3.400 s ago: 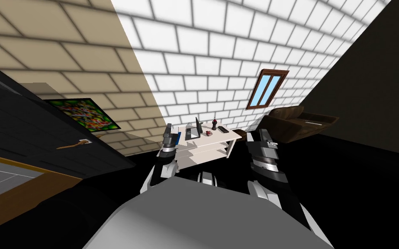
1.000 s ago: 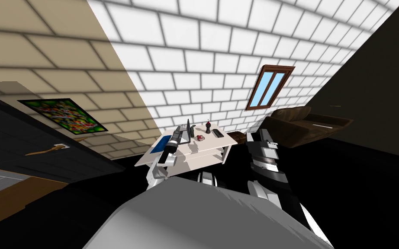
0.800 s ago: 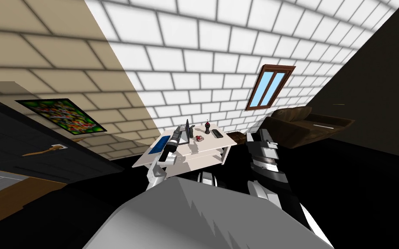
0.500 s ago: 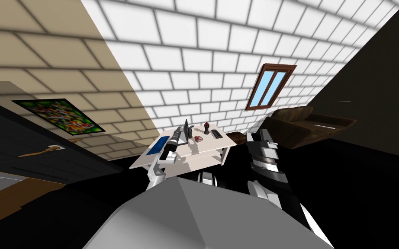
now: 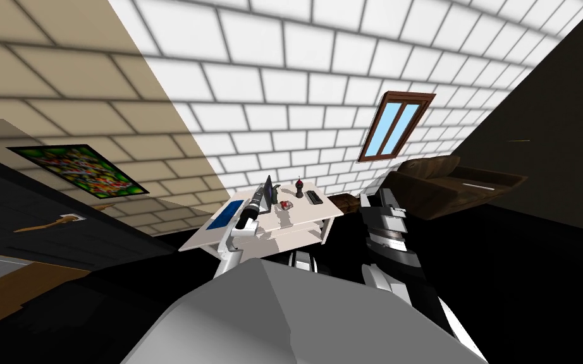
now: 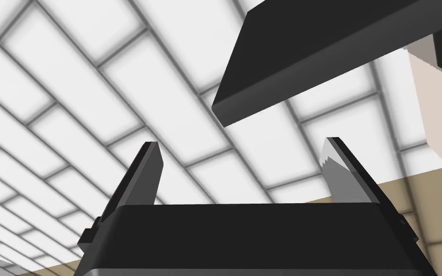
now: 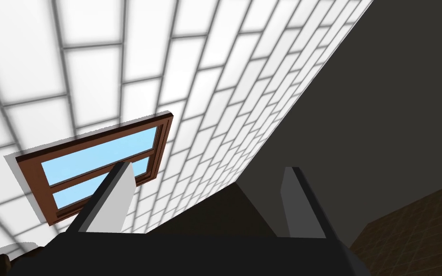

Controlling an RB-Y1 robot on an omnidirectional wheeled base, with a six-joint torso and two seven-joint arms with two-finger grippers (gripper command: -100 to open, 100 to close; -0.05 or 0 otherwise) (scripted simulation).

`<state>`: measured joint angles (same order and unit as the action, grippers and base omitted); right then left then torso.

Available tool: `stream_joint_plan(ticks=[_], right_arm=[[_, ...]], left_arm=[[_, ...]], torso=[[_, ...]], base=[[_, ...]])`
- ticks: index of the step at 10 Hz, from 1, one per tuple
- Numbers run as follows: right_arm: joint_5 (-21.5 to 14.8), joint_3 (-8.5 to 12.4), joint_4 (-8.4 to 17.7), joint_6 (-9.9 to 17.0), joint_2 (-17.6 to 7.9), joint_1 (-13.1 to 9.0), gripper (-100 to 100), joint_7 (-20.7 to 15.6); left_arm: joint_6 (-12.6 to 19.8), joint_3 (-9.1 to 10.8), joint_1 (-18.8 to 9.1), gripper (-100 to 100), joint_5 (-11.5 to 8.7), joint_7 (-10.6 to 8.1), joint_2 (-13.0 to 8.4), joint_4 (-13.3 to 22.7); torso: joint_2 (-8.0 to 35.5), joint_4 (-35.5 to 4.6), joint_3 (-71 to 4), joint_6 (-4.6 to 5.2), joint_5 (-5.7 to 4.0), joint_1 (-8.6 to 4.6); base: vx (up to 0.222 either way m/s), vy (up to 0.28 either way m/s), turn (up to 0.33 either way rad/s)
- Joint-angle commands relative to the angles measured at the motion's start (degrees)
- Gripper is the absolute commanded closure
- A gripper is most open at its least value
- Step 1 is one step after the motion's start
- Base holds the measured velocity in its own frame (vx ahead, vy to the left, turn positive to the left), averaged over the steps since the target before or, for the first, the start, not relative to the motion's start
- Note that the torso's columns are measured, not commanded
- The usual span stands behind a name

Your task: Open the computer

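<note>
The laptop (image 5: 269, 188) sits toward the far side of the white tabletop (image 5: 205, 237). A blue pad (image 5: 226, 215) lies on its left, and a small red thing (image 5: 284, 205), a dark knobbed piece (image 5: 298, 186) and a remote (image 5: 313, 197) on its right. The left arm (image 5: 241, 229) reaches across the tabletop to the laptop. The left jaws stand wide apart and hold nothing. In the left wrist view the dark lid (image 6: 320, 48) lies just beyond the fingertips, edge-on to them and apart from both. The right arm (image 5: 382, 221) is raised well away from the tabletop, its jaws also spread and empty. By my reading the approach is about done and the opening itself is not. The lid already seems to stand up from the base in the head view, but it is too small there to say how far. What is left is to bring a finger to the lid's edge and swing it back.
</note>
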<state>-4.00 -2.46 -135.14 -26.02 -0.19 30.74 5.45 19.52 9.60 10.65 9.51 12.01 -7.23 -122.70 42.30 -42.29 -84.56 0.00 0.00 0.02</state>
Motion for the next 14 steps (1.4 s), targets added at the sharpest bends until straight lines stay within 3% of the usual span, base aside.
stream_joint_plan(ticks=[1,3,4,5,13,14], right_arm=[[0.0,0.0,0.0,0.0,0.0,0.0,0,0.0],[0.0,0.0,0.0,0.0,0.0,0.0,0,0.0],[0.0,0.0,0.0,0.0,0.0,-0.01,0,0.0],[0.0,0.0,0.0,0.0,-0.01,-0.01,0,0.0],[0.0,0.01,0.0,0.0,0.0,0.0,0,0.0],[0.0,0.01,0.0,0.0,0.0,0.0,0,0.0]], left_arm=[[4.23,0.73,-1.11,-100,0.76,0.65,-0.1,0.73],[6.1,1.13,-1.69,-100,1.14,0.95,-0.27,1.23],[5.44,0.98,-1.2,-100,0.93,0.82,-0.26,0.75],[5.02,0.37,-0.56,-100,-1.59,0.5,-3.01,0.62],[2.29,-2.11,2.17,-100,-11.79,-0.94,-13.98,0.08],[2.53,-1.92,2.0,-100,-10.94,-0.79,-13.08,0.06]], torso=[[0.05,-0.02,0.04,0.0,0.01,0.01],[0.04,-0.01,0.03,0.0,0.02,0.04],[0.05,-0.02,0.04,0.0,0.01,0.03],[0.08,-0.02,0.05,0.0,0.02,0.07],[0.07,-0.02,0.05,-0.01,0.0,-0.01],[0.05,-0.02,0.03,0.0,-0.01,-0.05]], base=[[0.062,-0.061,0.008],[0.04,-0.047,0.006],[0.014,-0.019,0.002],[0.082,-0.037,0.284],[0.096,-0.07,0.197],[0.019,-0.03,0.07]])
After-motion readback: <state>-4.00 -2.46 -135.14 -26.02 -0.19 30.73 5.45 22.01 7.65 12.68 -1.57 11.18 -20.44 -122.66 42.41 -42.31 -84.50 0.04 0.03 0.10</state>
